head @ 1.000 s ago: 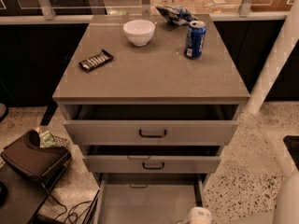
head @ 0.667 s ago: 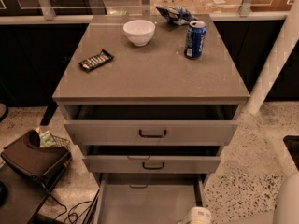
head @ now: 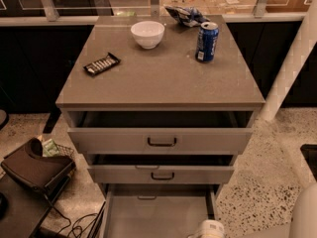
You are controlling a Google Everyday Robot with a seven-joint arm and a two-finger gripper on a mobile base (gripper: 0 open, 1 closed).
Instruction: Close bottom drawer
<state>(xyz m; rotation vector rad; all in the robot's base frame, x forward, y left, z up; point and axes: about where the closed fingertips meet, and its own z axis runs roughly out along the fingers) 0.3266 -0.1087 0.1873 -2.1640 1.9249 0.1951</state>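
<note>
Locate the bottom drawer (head: 156, 216) low at the near end of the grey cabinet (head: 158, 83), drawn out farther toward the near edge than the two above, with its grey floor and side walls exposed and its near end cut off by the frame. Note the gripper (head: 208, 229) as a white rounded part at the near right corner of that drawer, just beside or over the right side wall; contact cannot be told. Treat the gripper's open or shut state as one that cannot be told, and record nothing seen held. Find the white arm (head: 304, 214) in the near right corner, over the speckled floor (head: 267, 172), reaching left toward the drawer.

Above, observe the middle drawer (head: 161, 174) partly out and the top drawer (head: 161, 141) partly out, each with a dark bar handle. On the cabinet top, identify a white bowl (head: 147, 33) far centre, a blue can (head: 206, 41) upright to its right, a crumpled snack bag (head: 184, 15) at the far edge, and a dark wrapped bar (head: 101, 64) to the left. See a dark bag (head: 34, 167) on the floor at left.
</note>
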